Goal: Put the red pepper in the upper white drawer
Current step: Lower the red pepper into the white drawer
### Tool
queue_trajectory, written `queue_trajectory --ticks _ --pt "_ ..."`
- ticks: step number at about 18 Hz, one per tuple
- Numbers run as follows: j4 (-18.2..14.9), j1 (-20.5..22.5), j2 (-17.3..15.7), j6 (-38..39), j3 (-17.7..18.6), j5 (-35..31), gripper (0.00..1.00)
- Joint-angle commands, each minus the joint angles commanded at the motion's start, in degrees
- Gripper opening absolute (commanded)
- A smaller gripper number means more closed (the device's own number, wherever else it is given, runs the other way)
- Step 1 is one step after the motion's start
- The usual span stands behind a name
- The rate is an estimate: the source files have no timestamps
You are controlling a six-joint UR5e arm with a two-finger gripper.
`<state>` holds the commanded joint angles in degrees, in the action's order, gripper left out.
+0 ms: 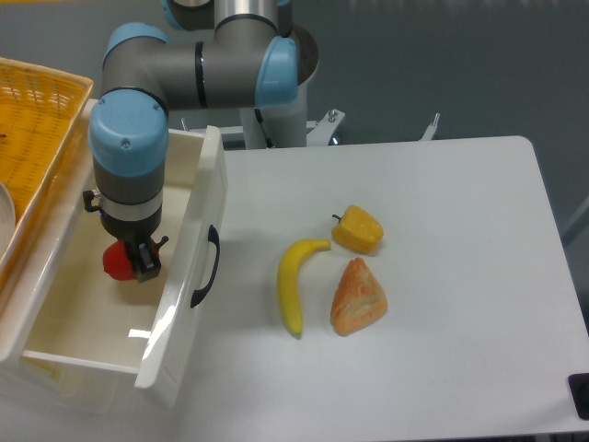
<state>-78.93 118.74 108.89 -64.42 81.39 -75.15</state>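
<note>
Red pepper (115, 261): small, glossy, partly hidden, low inside upper white drawer (189, 276). Drawer: pulled open, black curved handle on front.

The arm reached from its base at the rear out to the left, its wrist pointing straight down, and the gripper (134, 261) hung low with its dark fingers (144, 261) clamped on the red pepper (115, 261).

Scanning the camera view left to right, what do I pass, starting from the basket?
Orange woven basket → red pepper held in the gripper over the open upper white drawer → drawer's black handle → banana → bread wedge and yellow pepper, roughly level.
</note>
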Motion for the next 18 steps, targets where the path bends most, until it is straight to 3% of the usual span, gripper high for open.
queue_trajectory --ticks 9,14,18 --pt "2.02 -0.26 0.27 -0.09 0.35 0.0 0.92" --pt "2.2 -0.26 -0.08 -0.17 0.26 0.0 0.95" --pt "4.13 -0.09 -0.61 -0.09 0.0 0.09 0.95"
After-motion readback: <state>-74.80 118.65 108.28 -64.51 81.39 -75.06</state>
